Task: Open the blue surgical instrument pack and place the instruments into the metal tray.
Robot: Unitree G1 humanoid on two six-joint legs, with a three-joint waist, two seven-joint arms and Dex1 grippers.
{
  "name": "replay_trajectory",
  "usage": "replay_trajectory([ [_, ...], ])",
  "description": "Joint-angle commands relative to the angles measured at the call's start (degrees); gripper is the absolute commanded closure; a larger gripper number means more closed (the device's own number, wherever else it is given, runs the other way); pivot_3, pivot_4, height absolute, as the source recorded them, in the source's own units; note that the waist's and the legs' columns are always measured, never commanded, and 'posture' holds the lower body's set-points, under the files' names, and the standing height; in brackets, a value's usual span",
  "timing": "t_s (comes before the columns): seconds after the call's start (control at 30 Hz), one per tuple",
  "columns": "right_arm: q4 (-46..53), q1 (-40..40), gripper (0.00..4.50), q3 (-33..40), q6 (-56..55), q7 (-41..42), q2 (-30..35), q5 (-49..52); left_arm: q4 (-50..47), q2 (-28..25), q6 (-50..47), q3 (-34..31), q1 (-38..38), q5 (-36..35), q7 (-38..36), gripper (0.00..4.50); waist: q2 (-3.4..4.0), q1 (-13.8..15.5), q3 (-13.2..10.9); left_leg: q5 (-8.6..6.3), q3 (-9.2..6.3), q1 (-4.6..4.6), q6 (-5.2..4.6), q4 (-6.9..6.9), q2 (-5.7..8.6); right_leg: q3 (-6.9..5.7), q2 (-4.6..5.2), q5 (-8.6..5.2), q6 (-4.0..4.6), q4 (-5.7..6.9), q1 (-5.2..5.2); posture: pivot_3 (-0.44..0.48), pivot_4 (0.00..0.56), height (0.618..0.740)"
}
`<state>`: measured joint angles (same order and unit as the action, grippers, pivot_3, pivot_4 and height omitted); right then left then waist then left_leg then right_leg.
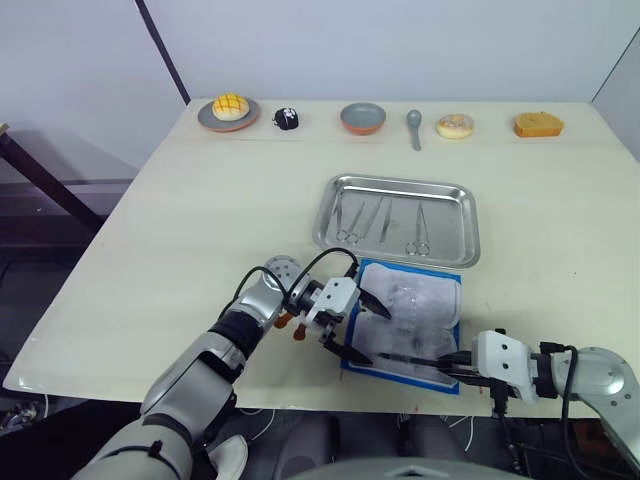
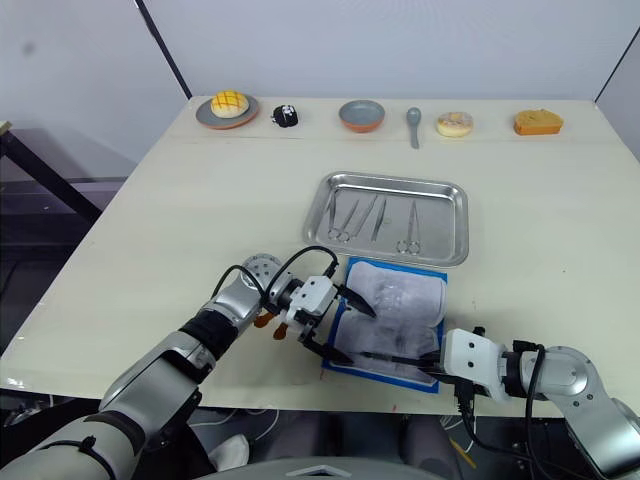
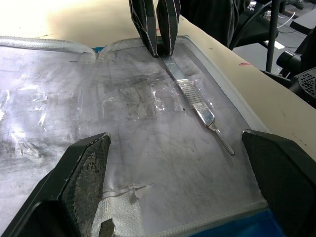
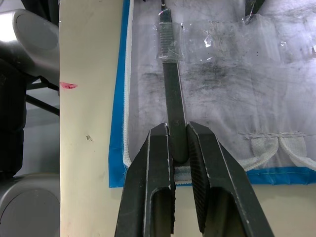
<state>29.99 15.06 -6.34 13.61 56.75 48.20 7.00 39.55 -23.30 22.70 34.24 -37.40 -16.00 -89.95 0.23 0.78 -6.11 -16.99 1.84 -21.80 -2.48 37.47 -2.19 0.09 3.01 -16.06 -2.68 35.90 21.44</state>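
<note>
The blue surgical instrument pack [image 1: 448, 283] lies open near the table's front edge, its pale lining [image 3: 74, 98] facing up. One slim flat silver instrument [image 4: 173, 94] rests on the lining along the pack's front side. My right gripper [image 4: 178, 143] is shut on its near end, fingers low over the pack's front right corner. My left gripper [image 1: 362, 330] stands open over the pack's left part, one finger on each side of the lining, nothing between them. Beyond the pack sits the metal tray [image 1: 330, 215] with several silver instruments [image 1: 417, 232] in it.
Along the table's far edge stand a plate with a yellow bun [image 1: 229, 108], a small black-and-white toy [image 1: 286, 118], a bowl [image 1: 362, 118], a grey spoon [image 1: 414, 127], a doughnut [image 1: 455, 125] and an orange cake piece [image 1: 538, 124]. The table's front edge runs just under the pack.
</note>
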Motion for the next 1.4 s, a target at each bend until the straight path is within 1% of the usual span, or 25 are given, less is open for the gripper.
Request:
replay_trajectory([
  [0.03, -1.0, 0.1, 4.45, -0.8, 1.1, -0.6, 0.5, -0.8, 6.1, -1.2, -1.6, 3.7, 4.1, 5.1, -2.6, 0.0, 0.0, 0.0, 0.0, 0.0, 0.0, 0.0, 0.0, 0.0, 0.0, 0.0, 0.0, 0.0, 0.0, 0.0, 0.0, 0.0, 0.15, 0.732],
  [0.4, 5.1, -0.2, 4.45, -0.3, 6.1, -2.3, -2.5, 5.2, 6.1, -0.8, -1.5, 3.7, 4.2, 5.0, -2.6, 0.0, 0.01, 0.0, 0.0, 0.01, 0.0, 0.01, 0.01, 0.02, 0.01, 0.05, -0.04, 0.01, 0.0, 0.07, -0.01, 0.0, 0.15, 0.732],
  [0.6, 4.9, -2.4, 4.45, -4.3, 8.0, -4.7, -3.4, 1.8, 6.6, -0.4, -1.4, 3.6, 3.9, 5.2, -2.6, 0.0, 0.02, 0.0, 0.0, 0.01, 0.01, 0.02, 0.01, 0.03, 0.02, 0.06, -0.04, 0.01, 0.0, 0.07, -0.01, 0.0, 0.15, 0.732],
  [0.83, 3.5, -6.2, 4.45, -6.0, 7.7, -4.9, -4.0, 1.5, 6.7, -0.4, -1.4, 3.7, 3.9, 5.3, -2.6, 0.0, 0.02, 0.0, 0.0, 0.01, 0.02, 0.03, 0.01, 0.08, 0.03, 0.08, -0.06, 0.02, -0.02, 0.13, -0.01, 0.0, 0.15, 0.732],
  [1.0, 4.1, -7.6, 4.45, -6.3, 7.9, -3.7, -2.7, 1.6, 6.5, -0.5, -1.4, 3.6, 4.0, 5.3, -2.6, 0.0, 0.02, 0.0, 0.0, 0.01, 0.02, 0.03, 0.01, 0.16, 0.03, 0.09, -0.07, 0.05, -0.09, 0.23, 0.0, 0.0, 0.15, 0.732],
  [1.27, 8.5, -12.4, 4.45, -6.7, 10.6, -1.5, 2.0, -0.6, 6.6, -0.3, -1.3, 3.3, 4.6, 5.6, -2.6, 0.0, 0.0, -0.1, 0.0, 0.01, 0.02, -0.01, 0.01, 0.56, 0.02, 0.17, -0.08, -0.01, -0.01, 0.67, 0.03, 0.0, 0.15, 0.732],
  [1.4, 10.1, -13.4, 4.45, -7.6, 11.1, -1.2, 4.1, -2.6, 6.9, 0.2, -1.3, 3.1, 4.5, 5.8, -2.6, 0.0, -0.01, -0.1, 0.0, 0.01, 0.02, -0.01, 0.01, 0.7, 0.01, 0.17, -0.08, -0.03, 0.02, 0.83, 0.1, 0.0, 0.15, 0.732],
])
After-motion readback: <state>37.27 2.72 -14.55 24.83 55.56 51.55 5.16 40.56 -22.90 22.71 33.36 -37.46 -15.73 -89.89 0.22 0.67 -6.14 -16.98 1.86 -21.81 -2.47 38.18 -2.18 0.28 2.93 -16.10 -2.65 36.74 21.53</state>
